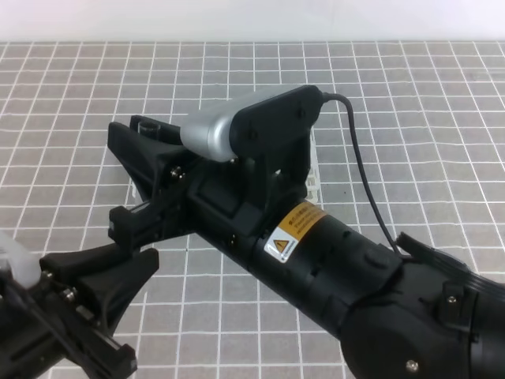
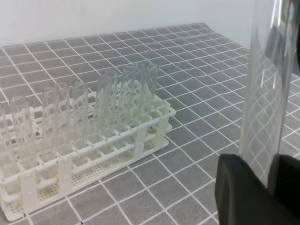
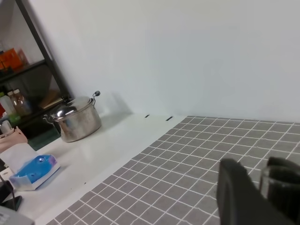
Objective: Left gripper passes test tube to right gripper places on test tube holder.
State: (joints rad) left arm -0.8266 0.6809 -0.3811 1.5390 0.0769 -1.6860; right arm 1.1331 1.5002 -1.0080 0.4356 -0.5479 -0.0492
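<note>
Clear test tube (image 2: 265, 93) between both tools' jaws, grips unclear, rack (image 2: 93, 154) well apart

The left gripper (image 1: 118, 260) looks like matt black plastic with small bright metal screws. Between its jaws the test tube (image 2: 267, 93) is clear, glossy glass, smooth-walled. Off to the side of those jaws, the test tube holder (image 2: 140, 136) is white, slightly shiny plastic with finely perforated sides, holding more clear glass tubes. The right gripper (image 1: 138, 166) is matt black plastic too, topped by a satin silver-grey camera housing (image 1: 217, 130) and a glossy yellow label (image 1: 296, 229). Beyond its jaws stands a polished steel pot (image 3: 75, 119) on a smooth white counter (image 3: 108, 150). The grey gridded mat (image 1: 426, 118) looks matt.
</note>
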